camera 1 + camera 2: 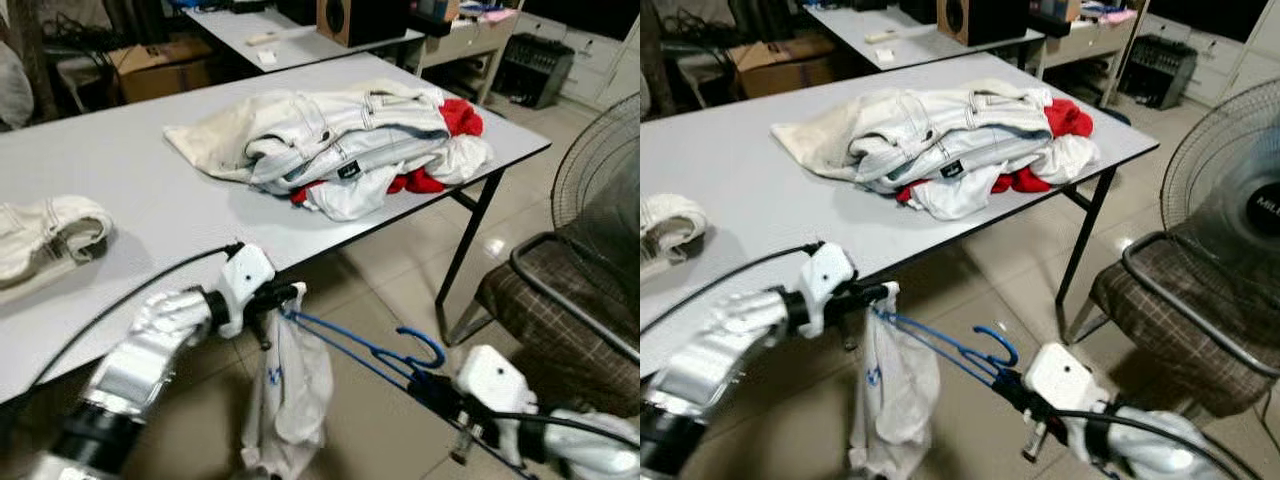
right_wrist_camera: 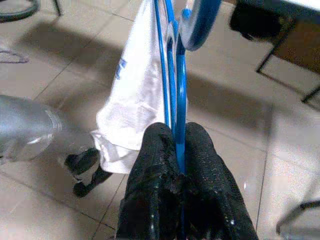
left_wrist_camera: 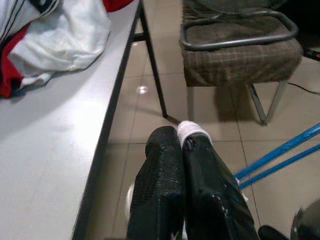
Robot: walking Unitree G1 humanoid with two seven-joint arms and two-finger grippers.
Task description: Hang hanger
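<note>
My black fingers [image 2: 176,165] pinch a blue hanger [image 1: 360,347] and a white garment [image 1: 288,385], in front of a grey table [image 1: 150,180] and brown plaid chair [image 1: 560,300].

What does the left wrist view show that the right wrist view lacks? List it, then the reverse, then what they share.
Left wrist view: the grey table edge, the clothes pile on it, and the plaid-seat chair, past the left gripper shut on white fabric.

Right wrist view: the hanger's hook, the hanging white garment, and the right gripper shut on the hanger's wires.

Both: the blue hanger and the tiled floor.
</note>
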